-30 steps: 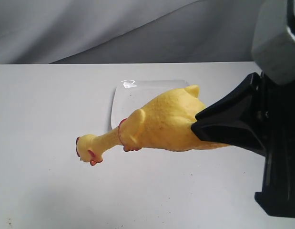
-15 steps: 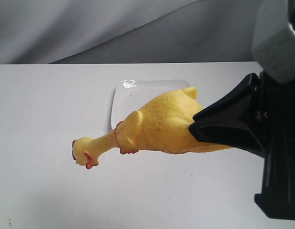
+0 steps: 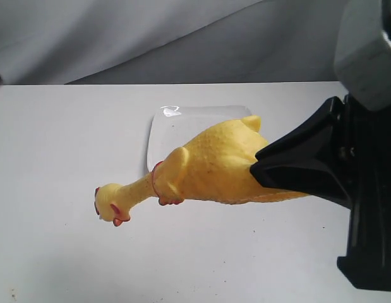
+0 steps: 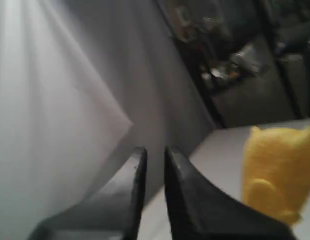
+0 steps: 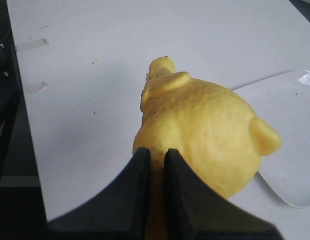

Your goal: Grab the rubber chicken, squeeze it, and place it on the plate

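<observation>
Since a second ago, the rubber chicken has slid a little to the left and its head has dipped a bit. The white table fills most of the scene, with grey cloth behind it. The big black right gripper is clamped on the chicken's fat back end and holds it up off the table, lying sideways, head pointing left. The plate lies flat on the table behind the chicken's body, and the chicken is not on it. The left gripper holds nothing. Its picture is blurry, but its fingers look almost together, with only a thin gap.
</observation>
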You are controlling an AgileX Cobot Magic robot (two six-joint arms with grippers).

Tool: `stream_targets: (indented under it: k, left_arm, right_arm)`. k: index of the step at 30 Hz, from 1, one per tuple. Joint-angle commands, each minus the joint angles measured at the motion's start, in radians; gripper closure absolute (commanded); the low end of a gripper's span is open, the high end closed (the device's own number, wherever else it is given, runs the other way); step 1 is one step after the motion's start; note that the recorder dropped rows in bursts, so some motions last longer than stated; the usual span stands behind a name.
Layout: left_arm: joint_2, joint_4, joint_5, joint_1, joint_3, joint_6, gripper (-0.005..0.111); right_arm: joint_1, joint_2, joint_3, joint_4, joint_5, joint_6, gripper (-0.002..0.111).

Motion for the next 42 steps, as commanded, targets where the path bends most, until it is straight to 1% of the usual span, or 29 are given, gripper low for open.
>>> stream_targets:
  k: [1,2,3,4,6,7,11,15,17,20,23,26,30,33,36,38,39,40,41,42]
  left_arm:
    - [0.175,0.229,-0.209,-0.005,-0.077,-0.260,0.059]
    - [0.199,0.254,-0.218,-0.005,-0.095,-0.305,0.050]
    - [0.232,0.266,-0.224,-0.013,-0.111,-0.352,0.038]
    - [0.265,0.273,-0.224,-0.034,-0.123,-0.386,0.027]
    - [0.318,0.324,-0.224,-0.103,-0.139,-0.407,0.008]
    - [0.344,0.339,-0.214,-0.147,-0.146,-0.410,0.001]
    - [0.410,0.339,-0.101,-0.305,-0.144,-0.373,0.003]
    - [0.420,0.339,0.154,-0.458,-0.144,-0.315,0.003]
    - [0.420,0.339,0.274,-0.517,-0.144,-0.315,0.003]
    - [0.443,0.339,0.392,-0.576,-0.144,-0.315,0.003]
    - [0.480,0.339,0.472,-0.602,-0.144,-0.317,0.003]
    - [0.528,0.328,0.488,-0.604,-0.144,-0.318,0.003]
    - [0.572,0.278,0.465,-0.604,-0.146,-0.310,0.003]
    - [0.589,0.278,0.457,-0.604,-0.156,-0.309,0.003]
    - [0.598,0.229,0.400,-0.604,-0.178,-0.311,0.003]
    - [0.607,0.224,0.356,-0.604,-0.192,-0.311,0.003]
    - [0.612,0.224,0.351,-0.604,-0.192,-0.311,0.006]
    - [0.614,0.226,0.347,-0.604,-0.192,-0.311,0.011]
    - [0.614,0.235,0.345,-0.604,-0.192,-0.311,0.019]
    - [0.614,0.253,0.337,-0.604,-0.192,-0.311,0.032]
  right_arm:
    - [0.002,-0.008,-0.001,0.018,-0.031,-0.014,0.108]
    - [0.002,-0.008,-0.001,0.018,-0.031,-0.014,0.108]
    - [0.002,-0.008,-0.001,0.018,-0.031,-0.014,0.108]
    - [0.002,-0.008,-0.001,0.018,-0.031,-0.014,0.108]
    - [0.002,-0.008,-0.001,0.018,-0.031,-0.014,0.108]
    - [0.002,-0.008,-0.001,0.018,-0.031,-0.014,0.108]
    - [0.002,-0.008,-0.001,0.018,-0.031,-0.014,0.108]
    - [0.002,-0.008,-0.001,0.018,-0.031,-0.014,0.108]
    - [0.002,-0.007,-0.001,0.022,-0.031,-0.014,0.108]
    - [0.002,-0.007,-0.001,0.022,-0.031,-0.014,0.108]
    - [0.002,-0.007,-0.001,0.022,-0.031,-0.014,0.108]
    - [0.002,-0.007,-0.001,0.022,-0.031,-0.014,0.108]
    - [0.002,-0.007,-0.001,0.022,-0.031,-0.014,0.108]
    - [0.002,-0.007,-0.001,0.022,-0.031,-0.014,0.108]
    - [0.002,-0.007,-0.001,0.025,-0.031,-0.014,0.108]
    - [0.002,-0.007,-0.001,0.028,-0.031,-0.014,0.108]
    - [0.002,-0.007,-0.001,0.030,-0.031,-0.014,0.108]
    - [0.002,-0.007,-0.001,0.030,-0.031,-0.014,0.108]
    - [0.002,-0.007,-0.001,0.030,-0.031,-0.014,0.108]
    - [0.002,-0.007,-0.001,0.030,-0.031,-0.014,0.108]
